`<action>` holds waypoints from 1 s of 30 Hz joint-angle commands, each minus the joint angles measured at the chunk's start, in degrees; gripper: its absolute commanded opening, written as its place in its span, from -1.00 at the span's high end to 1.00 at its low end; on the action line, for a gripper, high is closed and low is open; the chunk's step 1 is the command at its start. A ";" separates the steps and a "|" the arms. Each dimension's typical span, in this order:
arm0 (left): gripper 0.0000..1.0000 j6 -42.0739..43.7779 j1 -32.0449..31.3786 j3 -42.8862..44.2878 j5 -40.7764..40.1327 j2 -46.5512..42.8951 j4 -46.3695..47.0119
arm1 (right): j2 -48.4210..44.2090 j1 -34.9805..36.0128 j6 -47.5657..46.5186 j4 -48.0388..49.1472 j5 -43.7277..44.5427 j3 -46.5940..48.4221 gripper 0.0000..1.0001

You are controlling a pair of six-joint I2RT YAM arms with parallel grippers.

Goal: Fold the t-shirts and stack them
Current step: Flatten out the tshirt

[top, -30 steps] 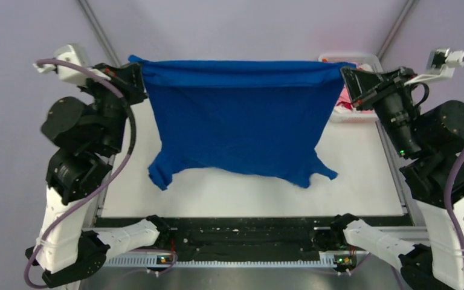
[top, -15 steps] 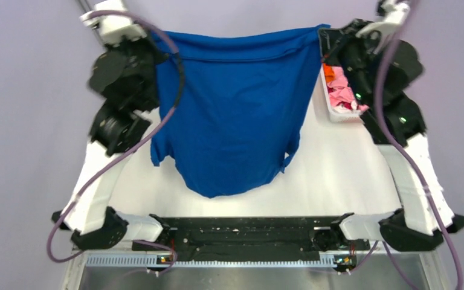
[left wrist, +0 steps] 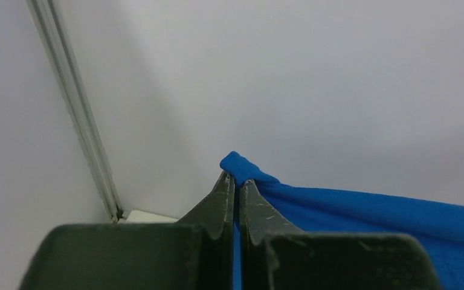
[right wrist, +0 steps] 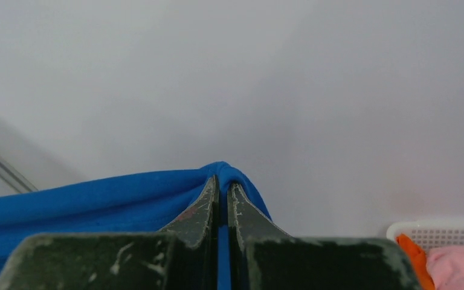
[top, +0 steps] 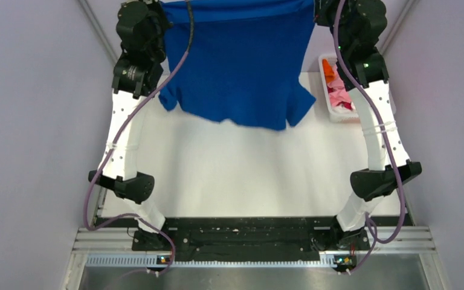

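At the 12 o'clock edge of the table [top: 248,175], the left gripper [left wrist: 237,179] and right gripper [right wrist: 222,180] each clamp a corner of the blue t-shirt [top: 241,66], which hangs stretched between them, with the basket [top: 341,118] at 2 o'clock.

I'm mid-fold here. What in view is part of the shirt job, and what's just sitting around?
Job: blue t-shirt, pinched at its top corners by the left fingers and right fingers; pink shirt and orange shirt, waiting.
Lying about: white lattice basket holding those two; table.
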 commanded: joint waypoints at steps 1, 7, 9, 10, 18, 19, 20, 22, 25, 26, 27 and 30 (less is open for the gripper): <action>1.00 0.56 0.42 -2.71 2.16 -10.87 6.13 | -7.71 -1.00 -1.24 4.82 -0.95 -0.55 1.00; 1.00 -2.25 0.29 -38.48 6.85 -28.37 7.24 | -25.21 -0.95 -1.33 9.02 -3.98 -33.21 1.00; 1.00 -8.36 0.29 -52.38 8.46 -35.64 8.41 | -32.12 -1.00 1.21 8.54 -4.75 -45.45 1.00; 1.00 -10.85 0.31 -59.15 10.93 -38.85 8.77 | -35.92 -1.01 3.19 8.24 -4.63 -51.70 1.00; 1.00 -35.14 -1.15 -98.53 33.91 -52.93 12.00 | -51.36 -0.90 18.26 -2.61 -3.71 -84.53 1.00; 1.00 -36.70 -2.03 -100.80 35.63 -52.70 11.48 | -51.22 -0.85 19.23 -4.86 -3.25 -86.97 1.00; 1.00 -37.79 -3.01 -102.54 36.66 -52.45 10.09 | -50.78 -0.91 19.92 -7.08 -2.40 -88.79 1.00; 1.00 -38.80 -6.09 -104.70 36.44 -51.83 5.65 | -50.14 -0.88 21.39 -11.40 1.02 -91.90 1.00; 1.00 -40.54 -10.97 -108.97 35.30 -50.43 3.54 | -50.53 -0.92 23.81 -13.83 2.88 -96.39 1.00; 1.00 -41.30 -11.93 -110.10 35.73 -49.90 3.62 | -50.62 -0.87 24.40 -13.93 3.08 -97.48 1.00; 1.00 -41.76 -12.81 -111.08 36.48 -49.07 4.03 | -50.63 -0.85 24.96 -14.19 3.33 -98.53 1.00; 0.94 -43.41 -14.70 -112.34 37.86 -46.42 3.98 | -50.48 -0.93 26.45 -15.42 4.90 -100.47 1.00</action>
